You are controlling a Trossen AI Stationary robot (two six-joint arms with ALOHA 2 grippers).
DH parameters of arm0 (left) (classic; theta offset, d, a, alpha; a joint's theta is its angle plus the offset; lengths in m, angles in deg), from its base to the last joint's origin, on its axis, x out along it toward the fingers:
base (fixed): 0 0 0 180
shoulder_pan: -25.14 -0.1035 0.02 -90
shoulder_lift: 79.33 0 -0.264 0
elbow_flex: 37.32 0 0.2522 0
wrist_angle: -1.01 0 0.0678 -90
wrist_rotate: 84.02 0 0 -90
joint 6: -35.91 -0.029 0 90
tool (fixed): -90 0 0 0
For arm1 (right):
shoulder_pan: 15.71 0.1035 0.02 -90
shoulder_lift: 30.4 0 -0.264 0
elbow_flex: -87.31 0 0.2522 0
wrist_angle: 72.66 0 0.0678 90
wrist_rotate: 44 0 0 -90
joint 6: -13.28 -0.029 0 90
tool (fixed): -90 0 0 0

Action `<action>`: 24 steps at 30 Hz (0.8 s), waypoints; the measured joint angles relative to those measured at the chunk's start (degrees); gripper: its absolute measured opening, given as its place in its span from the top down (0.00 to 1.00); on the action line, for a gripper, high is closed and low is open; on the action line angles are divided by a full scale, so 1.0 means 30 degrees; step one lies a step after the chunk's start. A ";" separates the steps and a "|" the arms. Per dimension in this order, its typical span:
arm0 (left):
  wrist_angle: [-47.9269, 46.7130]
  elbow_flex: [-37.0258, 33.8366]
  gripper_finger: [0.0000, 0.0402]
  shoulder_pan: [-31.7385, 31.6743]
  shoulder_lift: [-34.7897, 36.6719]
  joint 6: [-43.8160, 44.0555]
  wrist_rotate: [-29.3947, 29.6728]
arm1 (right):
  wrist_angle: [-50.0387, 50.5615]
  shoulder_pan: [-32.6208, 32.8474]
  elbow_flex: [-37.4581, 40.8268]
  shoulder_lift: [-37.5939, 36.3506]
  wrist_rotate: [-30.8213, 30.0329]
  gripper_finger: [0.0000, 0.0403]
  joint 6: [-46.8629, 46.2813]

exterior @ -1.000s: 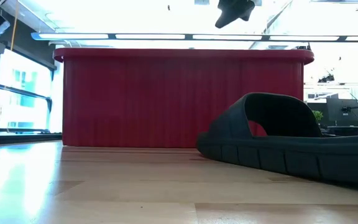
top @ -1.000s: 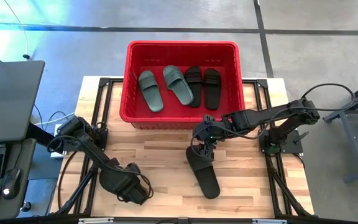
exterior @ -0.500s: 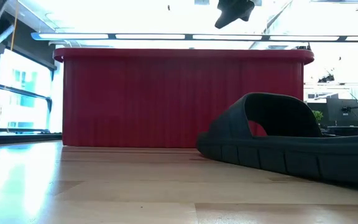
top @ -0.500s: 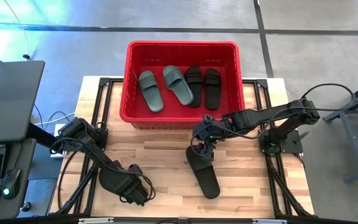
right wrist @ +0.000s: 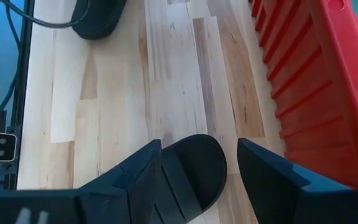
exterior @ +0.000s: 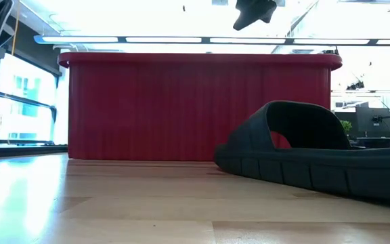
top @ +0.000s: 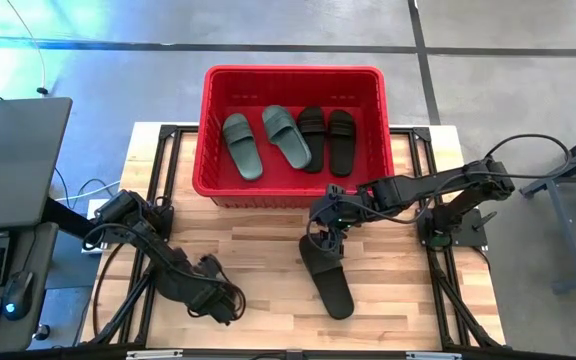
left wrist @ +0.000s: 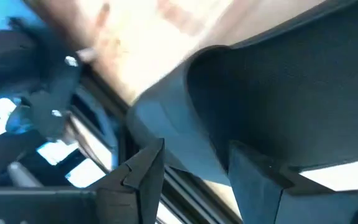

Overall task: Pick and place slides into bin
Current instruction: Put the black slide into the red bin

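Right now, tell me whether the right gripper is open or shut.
Open. The right gripper has its two fingers spread apart, hovering over one end of the black slide lying on the table, empty.

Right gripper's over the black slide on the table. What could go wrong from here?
Right gripper hovers well above only one end of the black slide: it may sag or slip. The bin wall stands close and tall; the slide could catch its rim. Left gripper is low near the table's front.
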 joint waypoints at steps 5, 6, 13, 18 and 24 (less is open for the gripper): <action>-0.0488 -0.0014 0.62 0.0000 0.0003 -0.0022 0.0732 | 0.0005 0.0000 0.0000 0.0000 0.0032 0.50 0.0000; -0.0504 -0.0014 0.63 0.0000 0.0003 -0.0033 0.0712 | 0.0005 0.0005 0.0000 0.0000 0.0067 0.50 0.0000; -0.0535 -0.0014 0.93 0.0000 0.0003 -0.2592 0.0698 | 0.0005 0.0015 0.0006 0.0000 0.0085 0.50 0.0000; -0.0633 0.0452 0.97 0.0000 0.0003 -0.3662 0.0674 | 0.0012 0.0015 0.0000 0.0000 0.0078 0.50 0.0000; -0.0986 0.4002 0.99 -0.0145 0.0003 -0.5705 0.3194 | 0.0005 0.0015 0.0000 0.0000 -0.0031 0.50 -0.0057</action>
